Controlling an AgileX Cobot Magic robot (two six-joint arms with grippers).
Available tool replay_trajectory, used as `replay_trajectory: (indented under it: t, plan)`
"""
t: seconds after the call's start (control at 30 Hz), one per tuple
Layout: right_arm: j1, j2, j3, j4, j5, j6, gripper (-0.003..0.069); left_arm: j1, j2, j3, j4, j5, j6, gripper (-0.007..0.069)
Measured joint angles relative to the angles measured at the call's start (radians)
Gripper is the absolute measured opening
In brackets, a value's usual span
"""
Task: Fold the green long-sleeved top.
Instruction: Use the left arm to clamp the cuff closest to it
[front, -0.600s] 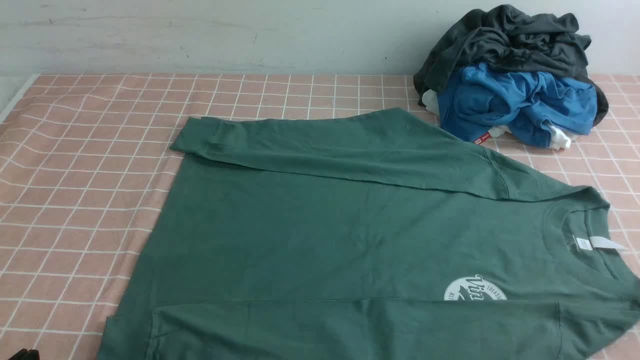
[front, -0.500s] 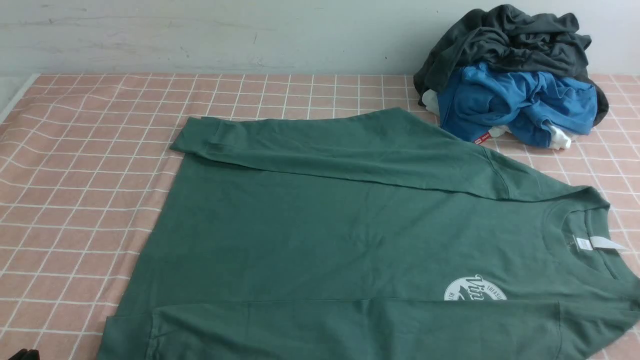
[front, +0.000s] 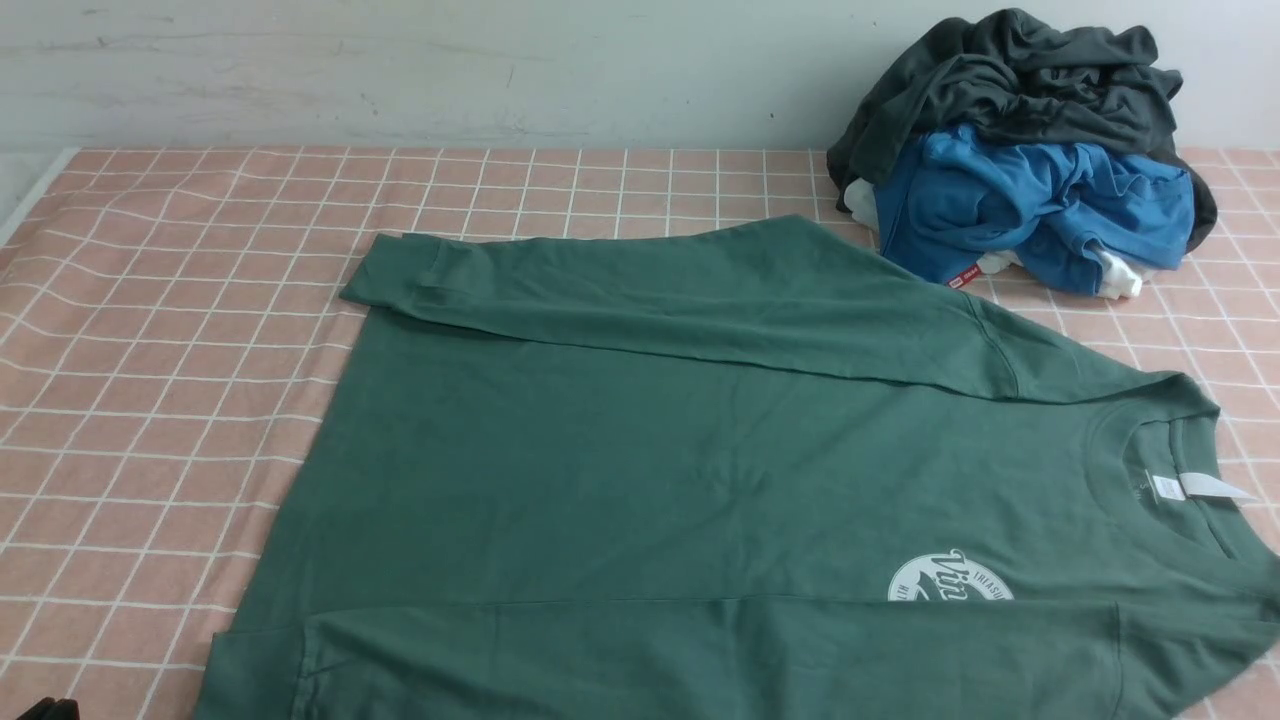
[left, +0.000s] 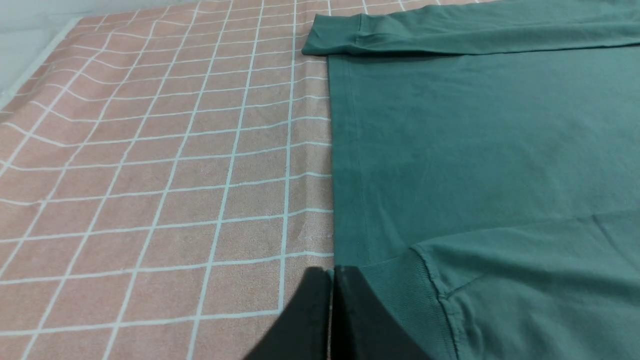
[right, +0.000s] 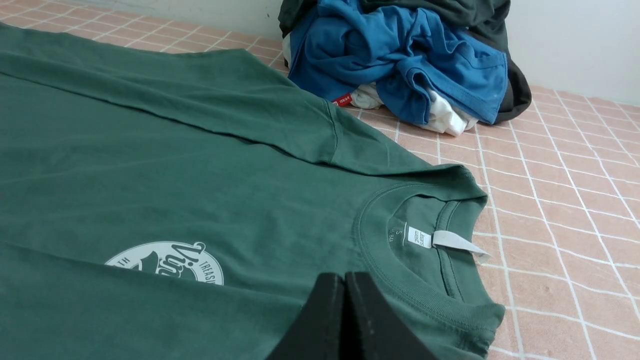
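Green top (front: 700, 480): near sleeve (front: 700, 660) & collar end run off the front view's edge. Chest logo (front: 950, 578) half under that sleeve, lettering unreadable. Neck label (right: 419, 237) print too small. Beyond top's collar, white cloth (right: 445, 117) mostly buried under blue garment (right: 400, 55). My left gripper (left: 331, 271) & right gripper (right: 344, 276): tips only.

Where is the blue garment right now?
In the front view the blue garment sits far right by the wall, under the dark grey garment, just beyond the green top's shoulder.

One green top (front: 650, 450) — one blue garment (front: 1040, 205), one dark grey garment (front: 1010, 75).
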Motion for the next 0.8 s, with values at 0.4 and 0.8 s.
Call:
replay_trajectory:
  t: [0.4,0.8]
  plan:
    - [0.000,0.000,0.000,0.000,0.000,0.000,-0.0014,0.000,0.000,0.007,0.003,-0.053,0.001,-0.0003]
    - [0.000,0.000,0.007,-0.025,-0.489,0.021,-0.0014,0.000,0.000,0.008,0.005,-0.738,-0.009,-0.0003]
